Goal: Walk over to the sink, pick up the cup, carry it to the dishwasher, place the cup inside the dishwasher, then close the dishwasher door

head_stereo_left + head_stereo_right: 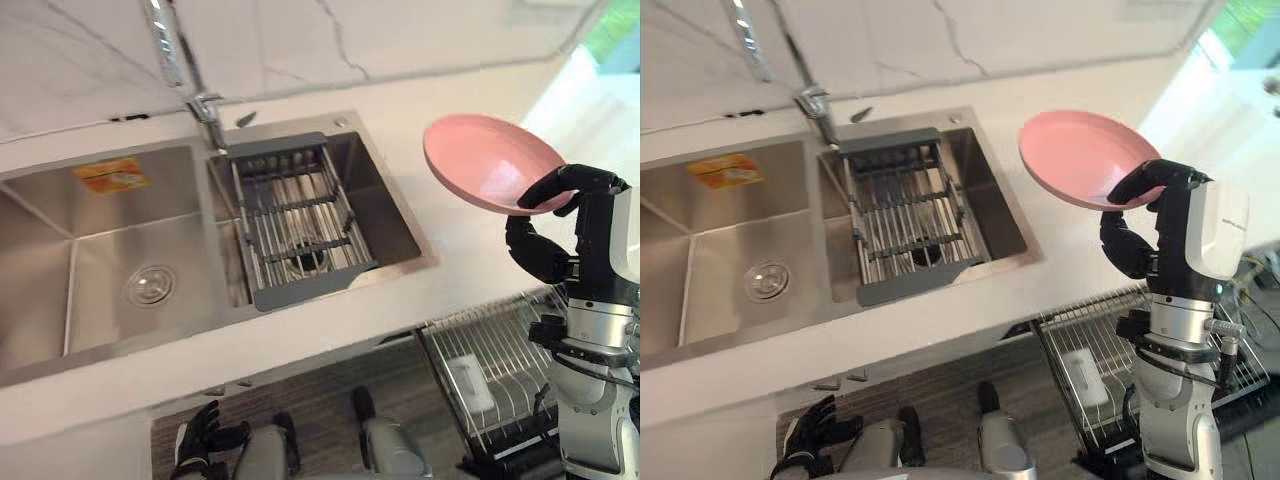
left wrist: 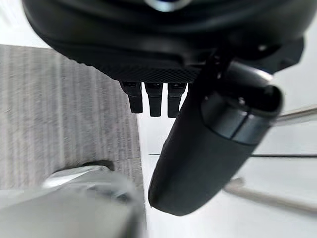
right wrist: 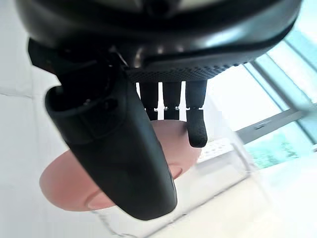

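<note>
sink [image 1: 40,200] running off left edge, faucet [image 1: 165,45] top getting cropped, pink plate [image 1: 480,160] rim hiding under right hand [image 1: 560,187], rack [image 1: 500,345] lying partly behind right arm [image 1: 600,400]

Bright daylight from window [image 1: 612,30] at right, glare on countertop [image 1: 540,95]

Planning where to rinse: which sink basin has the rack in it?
The right basin, nearer the pink plate; the left basin holds none.
</note>
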Available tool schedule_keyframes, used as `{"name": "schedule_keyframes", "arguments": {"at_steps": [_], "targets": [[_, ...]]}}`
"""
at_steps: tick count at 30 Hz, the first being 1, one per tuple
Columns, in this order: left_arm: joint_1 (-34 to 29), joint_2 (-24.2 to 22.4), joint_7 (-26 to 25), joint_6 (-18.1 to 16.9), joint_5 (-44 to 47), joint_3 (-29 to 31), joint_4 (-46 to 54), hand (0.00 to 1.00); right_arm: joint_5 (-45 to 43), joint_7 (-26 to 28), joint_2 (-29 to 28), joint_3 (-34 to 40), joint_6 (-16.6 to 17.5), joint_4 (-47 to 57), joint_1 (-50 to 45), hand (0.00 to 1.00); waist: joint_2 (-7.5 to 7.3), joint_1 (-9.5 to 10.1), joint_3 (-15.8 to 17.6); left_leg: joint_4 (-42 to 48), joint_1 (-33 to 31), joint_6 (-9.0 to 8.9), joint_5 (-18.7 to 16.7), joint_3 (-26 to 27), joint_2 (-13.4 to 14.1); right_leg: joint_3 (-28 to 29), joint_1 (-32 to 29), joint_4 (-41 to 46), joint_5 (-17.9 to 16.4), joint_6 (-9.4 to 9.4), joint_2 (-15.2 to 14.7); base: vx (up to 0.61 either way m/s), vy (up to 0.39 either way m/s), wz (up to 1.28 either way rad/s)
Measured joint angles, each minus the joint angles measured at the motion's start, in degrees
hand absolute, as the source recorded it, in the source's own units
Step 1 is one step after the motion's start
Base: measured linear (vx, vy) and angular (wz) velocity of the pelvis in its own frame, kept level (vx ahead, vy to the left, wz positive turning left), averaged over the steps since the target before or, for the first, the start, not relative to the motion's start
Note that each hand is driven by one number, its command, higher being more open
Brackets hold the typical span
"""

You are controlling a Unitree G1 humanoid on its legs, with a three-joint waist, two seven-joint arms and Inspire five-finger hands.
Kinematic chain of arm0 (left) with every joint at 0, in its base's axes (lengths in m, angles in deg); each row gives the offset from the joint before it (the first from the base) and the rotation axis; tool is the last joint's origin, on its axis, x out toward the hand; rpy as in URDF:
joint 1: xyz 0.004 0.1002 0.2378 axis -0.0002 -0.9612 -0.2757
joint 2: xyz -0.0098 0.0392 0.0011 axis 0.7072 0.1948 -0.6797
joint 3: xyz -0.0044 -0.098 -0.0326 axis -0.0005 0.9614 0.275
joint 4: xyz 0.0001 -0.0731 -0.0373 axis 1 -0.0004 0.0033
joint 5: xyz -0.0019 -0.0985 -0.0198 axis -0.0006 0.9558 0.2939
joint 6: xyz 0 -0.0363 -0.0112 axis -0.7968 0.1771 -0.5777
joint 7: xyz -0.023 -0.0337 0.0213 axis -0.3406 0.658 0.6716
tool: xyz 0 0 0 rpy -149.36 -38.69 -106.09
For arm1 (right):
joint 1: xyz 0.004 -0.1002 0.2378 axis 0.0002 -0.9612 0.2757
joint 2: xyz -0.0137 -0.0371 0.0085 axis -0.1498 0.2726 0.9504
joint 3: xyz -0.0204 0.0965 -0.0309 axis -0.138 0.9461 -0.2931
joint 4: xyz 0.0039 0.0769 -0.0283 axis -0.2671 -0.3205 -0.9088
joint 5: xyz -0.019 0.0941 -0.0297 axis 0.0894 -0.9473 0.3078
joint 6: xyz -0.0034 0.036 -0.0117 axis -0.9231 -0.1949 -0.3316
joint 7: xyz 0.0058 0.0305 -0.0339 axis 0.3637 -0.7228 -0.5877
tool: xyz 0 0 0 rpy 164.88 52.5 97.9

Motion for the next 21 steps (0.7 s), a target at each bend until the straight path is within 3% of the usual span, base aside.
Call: {"name": "schedule_keyframes", "arguments": {"at_steps": [1,3,5,6,7,11,15,21], "targets": [[-0.1,0.5,0.0,0.0,0.0,1.8,0.0,0.90,0.3,0.1,0.0,0.5,0.5,0.0,-0.1,0.30,-0.23,0.28,-0.1,-0.8,1.3,0.00,0.0,2.0,0.2,-3.6,0.9,6.1,-3.1,-0.04,-1.3,-0.03,0.052,-0.63],[-0.4,1.0,0.0,0.2,0.0,3.3,0.2,0.90,0.6,0.1,0.1,1.1,1.7,0.0,-0.1,0.30,-0.63,0.32,-0.4,-1.2,2.2,-0.13,-0.1,3.9,0.1,-6.5,3.8,9.1,-6.7,0.24,-2.6,-0.02,-0.038,-0.64],[-0.9,1.2,-0.1,0.4,0.0,4.5,0.3,0.90,2.0,0.2,0.1,1.7,2.4,-0.1,-0.2,0.30,-1.67,0.69,-1.0,-1.0,1.7,-1.29,-0.4,6.5,-0.2,-7.5,7.1,2.2,-8.8,2.40,-3.0,-0.01,-0.100,-0.66],[-0.9,0.6,-0.1,0.5,0.0,5.2,0.2,0.90,2.3,0.2,0.1,2.2,2.4,-0.3,-0.2,0.30,-1.16,0.47,-0.9,-0.6,1.4,-1.63,-0.5,6.7,0.3,-7.2,7.7,0.4,-8.2,3.33,-2.8,0.00,-0.087,-0.38],[-1.0,-0.3,-0.5,0.7,0.0,5.3,0.4,0.90,2.5,0.2,-0.2,3.4,2.1,-1.4,-1.8,0.30,-0.25,0.02,-1.4,-0.2,1.2,-2.09,-0.2,6.4,0.9,-7.3,8.3,-1.3,-7.2,2.83,-1.7,0.04,-0.111,-0.21],[-2.8,-1.9,-1.3,1.0,0.4,6.1,1.8,0.90,2.5,0.5,-2.9,8.2,-0.2,-5.1,-7.0,0.30,-0.02,-0.20,-2.4,-0.6,2.3,-3.03,-0.3,5.9,2.3,-6.5,9.7,-3.3,-6.5,2.18,0.2,0.06,-0.078,-0.15],[-4.6,-2.1,-1.2,1.4,0.4,5.6,1.9,0.90,2.2,0.5,-7.7,10.6,-1.1,-7.7,-10.5,0.30,0.05,-1.37,-2.6,-2.3,4.6,-3.48,0.1,5.3,1.7,-6.0,12.0,-5.0,-6.2,2.37,0.0,0.05,-0.007,-0.06],[-5.7,-2.1,-1.1,1.5,0.4,2.3,1.5,0.90,-1.8,0.5,-10.8,10.6,-1.3,-13.9,-12.8,0.30,0.85,-1.45,-4.6,-3.6,5.1,-3.37,0.4,5.6,0.4,-5.3,12.4,-7.3,-4.8,3.23,-0.8,-0.01,0.037,-0.04]]}}
